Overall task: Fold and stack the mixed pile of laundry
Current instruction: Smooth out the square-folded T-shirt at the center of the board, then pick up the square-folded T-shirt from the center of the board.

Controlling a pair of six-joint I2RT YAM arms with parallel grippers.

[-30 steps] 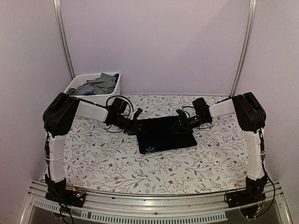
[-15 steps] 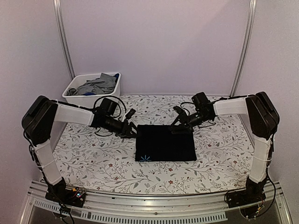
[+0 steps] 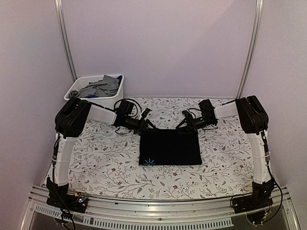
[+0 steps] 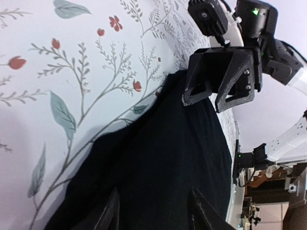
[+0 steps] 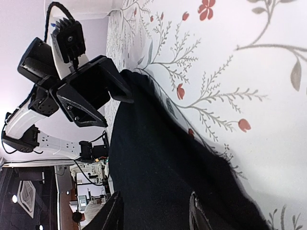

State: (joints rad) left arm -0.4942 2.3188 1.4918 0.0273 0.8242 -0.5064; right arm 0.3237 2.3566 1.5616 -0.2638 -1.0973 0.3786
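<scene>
Folding looks done for 1 garment: the black cloth T-shirt [image 3: 170, 147] lies as a flat rectangle on the floral-print table [image 3: 96, 158]. The left hand [image 3: 147, 123] and right hand [image 3: 184, 125] sit at its far corners, fingers apart, gripping nothing. Crumpled grey clothes [image 3: 100, 87] wait in the white plastic bin [image 3: 76, 91]. Plain lilac walls surround.

I'm looking into a robotics lab cell: plain lilac partition walls [image 3: 158, 43] framed by aluminium posts [image 3: 65, 38], left arm [image 3: 60, 158] and right arm [image 3: 259, 148] bolted to a slotted aluminium rail [image 3: 153, 207] edging the worktop [image 3: 105, 163], cluttered gear [image 4: 288, 184] showing beyond on my left wrist feed.
</scene>
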